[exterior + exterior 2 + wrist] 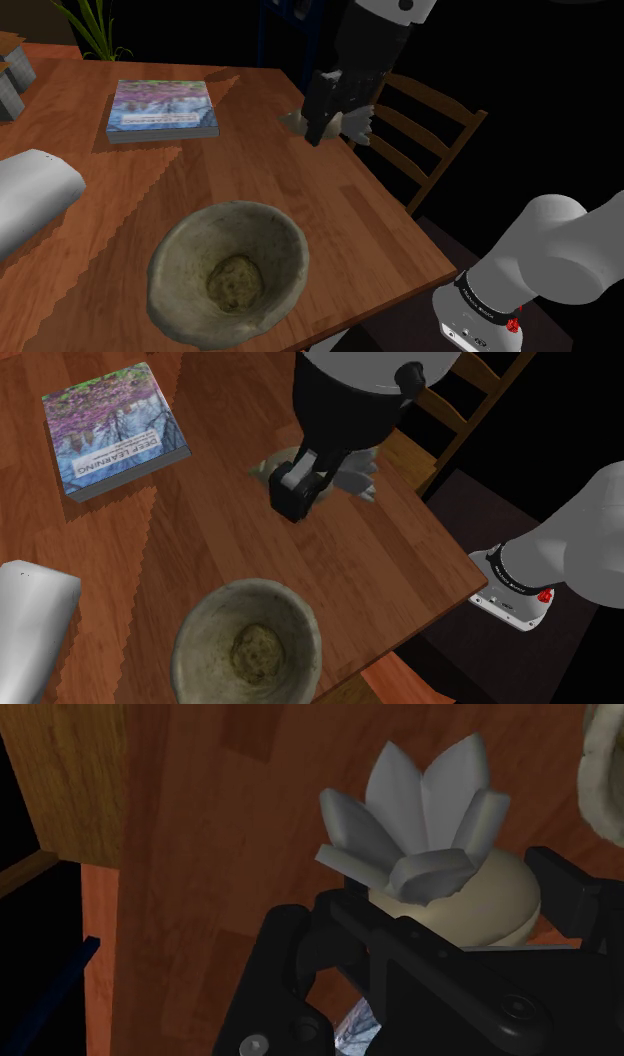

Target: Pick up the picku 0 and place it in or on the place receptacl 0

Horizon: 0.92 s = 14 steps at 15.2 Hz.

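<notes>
A small plant-like thing with pale grey pointed leaves on a round beige body sits between my black fingers. My gripper is shut on its body, both fingers against its sides. In the shoulder view the gripper hangs low over the far right part of the wooden table, with the grey leaves sticking out beside it. From the second exterior view the plant-like thing shows behind the gripper. A rough stone-coloured bowl stands near the table's front edge, also seen as the bowl, with a lump inside it.
A book with a purple cover lies at the back of the table, the same book at upper left. A white rounded object lies at the shoulder view's left. A wooden chair stands past the table's right edge.
</notes>
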### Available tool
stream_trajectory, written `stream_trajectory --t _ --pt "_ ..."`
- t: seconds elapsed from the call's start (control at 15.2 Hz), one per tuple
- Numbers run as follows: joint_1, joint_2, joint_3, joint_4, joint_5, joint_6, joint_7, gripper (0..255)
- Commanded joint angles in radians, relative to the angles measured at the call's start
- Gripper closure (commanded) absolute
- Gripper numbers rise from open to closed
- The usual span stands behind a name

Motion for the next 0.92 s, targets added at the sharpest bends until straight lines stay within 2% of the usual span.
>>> stream_trajectory --t 0.0,0.46,0.86 --pt "0.008 0.019 0.042 0.02 0.0 0.002 0.052 255" --pt "0.017 0.162 0.219 0.166 -0.058 -0.003 0.263 255" --pt "0.036 0.361 0.387 0.335 -0.203 -0.029 0.479 255"
